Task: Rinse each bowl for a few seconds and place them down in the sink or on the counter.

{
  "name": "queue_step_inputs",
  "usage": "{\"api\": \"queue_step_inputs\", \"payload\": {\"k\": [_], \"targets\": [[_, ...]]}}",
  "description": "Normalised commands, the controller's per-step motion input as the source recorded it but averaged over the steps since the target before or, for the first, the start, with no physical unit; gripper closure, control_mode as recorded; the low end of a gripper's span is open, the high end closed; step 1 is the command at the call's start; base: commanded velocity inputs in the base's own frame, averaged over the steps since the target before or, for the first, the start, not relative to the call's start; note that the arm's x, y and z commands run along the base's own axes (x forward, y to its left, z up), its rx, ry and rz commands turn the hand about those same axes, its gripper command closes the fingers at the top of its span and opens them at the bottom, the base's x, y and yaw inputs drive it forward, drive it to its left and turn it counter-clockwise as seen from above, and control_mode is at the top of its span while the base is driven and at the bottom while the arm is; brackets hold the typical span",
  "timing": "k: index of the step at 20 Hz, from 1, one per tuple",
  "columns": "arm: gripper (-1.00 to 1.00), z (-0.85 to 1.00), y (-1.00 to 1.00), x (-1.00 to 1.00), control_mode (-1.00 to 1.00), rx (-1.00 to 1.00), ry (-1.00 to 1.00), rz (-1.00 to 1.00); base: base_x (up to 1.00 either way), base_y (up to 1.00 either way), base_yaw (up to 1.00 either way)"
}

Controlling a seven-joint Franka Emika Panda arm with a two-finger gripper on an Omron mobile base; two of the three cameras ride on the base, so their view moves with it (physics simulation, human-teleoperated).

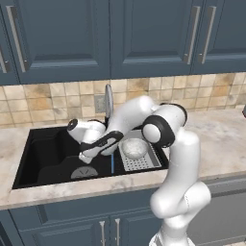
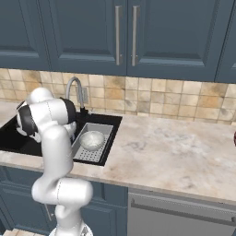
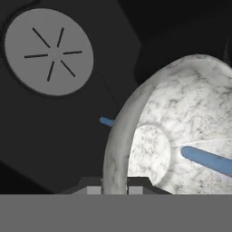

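Bowl (image 3: 176,131) hangs over the sink (image 1: 43,153) near the drain (image 3: 49,52), its rim pinched thin in my jaws, blue water stream (image 3: 206,159) hitting inside. I judge it could twist loose and drop. Second bowl (image 1: 134,148) sits in the tray (image 1: 144,165).

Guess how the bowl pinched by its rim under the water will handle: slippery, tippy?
Bowl likely stiff; stone-like finish suggests ceramic weight. Claw pinches only its rim, so it may pivot. The blue water stream hits inside, so probably slick. On its rounded wall it could roll.
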Motion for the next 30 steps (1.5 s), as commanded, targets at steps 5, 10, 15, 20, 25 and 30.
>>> {"api": "queue_step_inputs", "payload": {"k": [5, 10, 15, 20, 25, 30], "targets": [[1.0, 0.0, 0.4, 0.04, -1.0, 0.02, 0.0, 0.01, 0.0, 0.0, 0.0], [1.0, -0.04, 0.34, 0.13, -1.0, 0.04, 0.0, 0.0, 0.0, 0.0, 0.0], [1.0, -0.17, 0.29, 0.19, -1.0, 0.05, 0.0, -0.02, 0.0, 0.0, 0.0], [1.0, -0.25, 0.31, 0.15, -1.0, 0.05, 0.0, -0.07, 0.0, 0.0, 0.0], [1.0, -0.33, 0.25, 0.21, -1.0, 0.05, 0.03, -0.1, 0.0, 0.0, 0.0], [1.0, -0.3, 0.21, 0.22, -1.0, 0.05, 0.03, -0.1, 0.0, 0.0, 0.0]]}}
